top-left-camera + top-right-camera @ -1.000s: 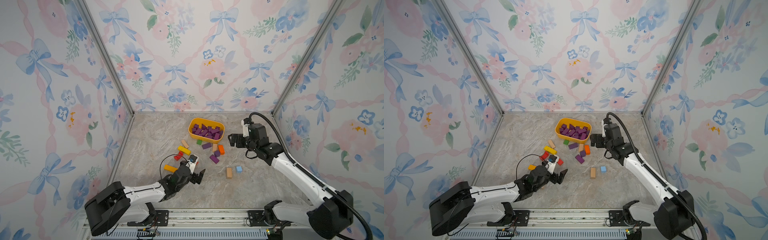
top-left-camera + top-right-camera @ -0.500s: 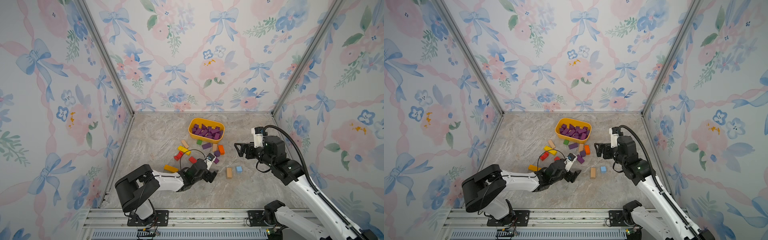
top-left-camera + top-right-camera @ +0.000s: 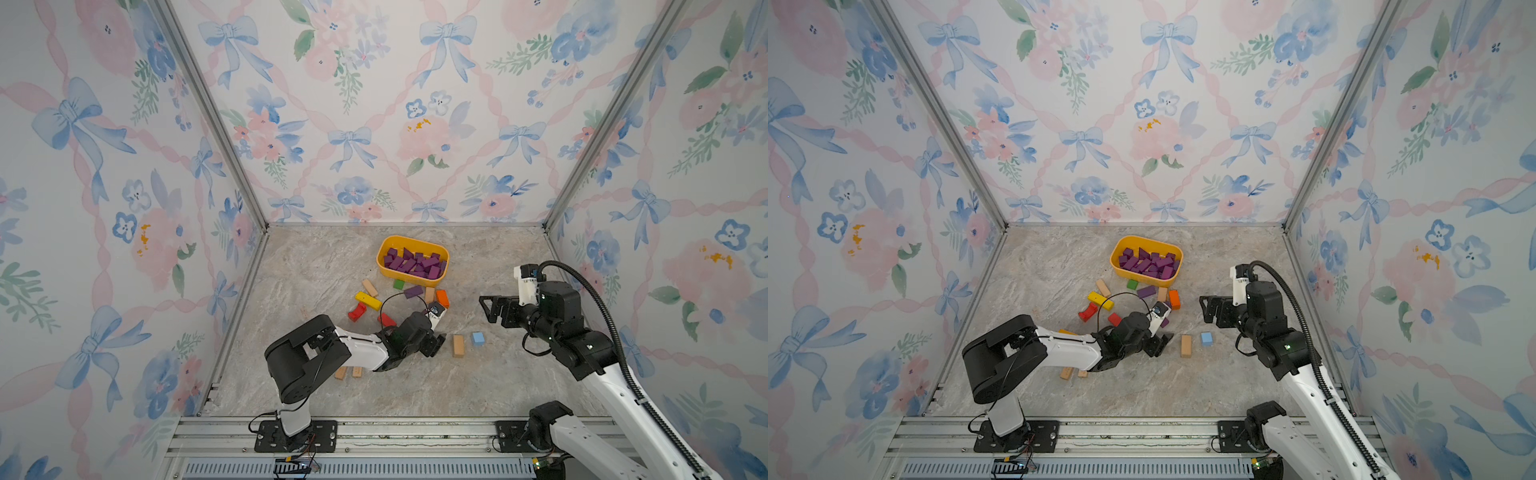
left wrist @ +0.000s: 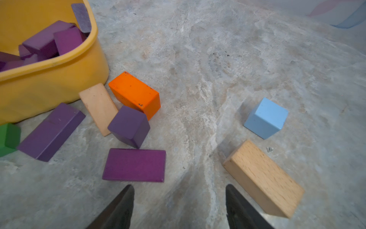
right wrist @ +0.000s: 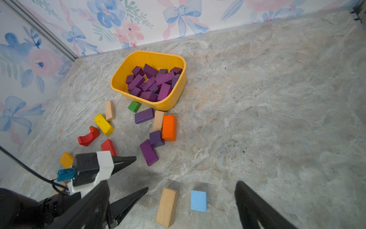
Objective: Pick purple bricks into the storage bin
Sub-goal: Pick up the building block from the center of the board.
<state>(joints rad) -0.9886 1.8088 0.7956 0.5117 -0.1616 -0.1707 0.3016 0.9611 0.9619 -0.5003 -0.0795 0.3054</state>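
The yellow storage bin (image 3: 380,266) (image 3: 1116,266) (image 5: 170,103) (image 4: 49,83) holds several purple bricks. Three more purple bricks lie on the floor in front of it: a bar (image 4: 51,131) (image 5: 144,115) (image 3: 413,291), a cube (image 4: 129,125) (image 5: 156,138) and a flat bar (image 4: 134,165) (image 5: 149,152). My left gripper (image 4: 179,187) (image 3: 434,347) (image 3: 1160,345) is low over the floor and open, just short of the flat bar, with only bare floor between its fingers. My right gripper (image 5: 171,182) (image 3: 486,309) (image 3: 1204,309) hangs open and empty to the right of the blocks.
An orange block (image 4: 136,93) and a tan bar (image 4: 98,108) touch the purple cube. A blue cube (image 4: 266,118) and a tan block (image 4: 261,176) lie beside my left gripper. Green (image 5: 134,106), yellow (image 5: 104,124) and red (image 5: 88,136) blocks lie left of the group.
My left arm has swung right across the floor to the purple bricks, and its jaws have narrowed somewhat. My right arm has drawn back from the bin toward the front right.
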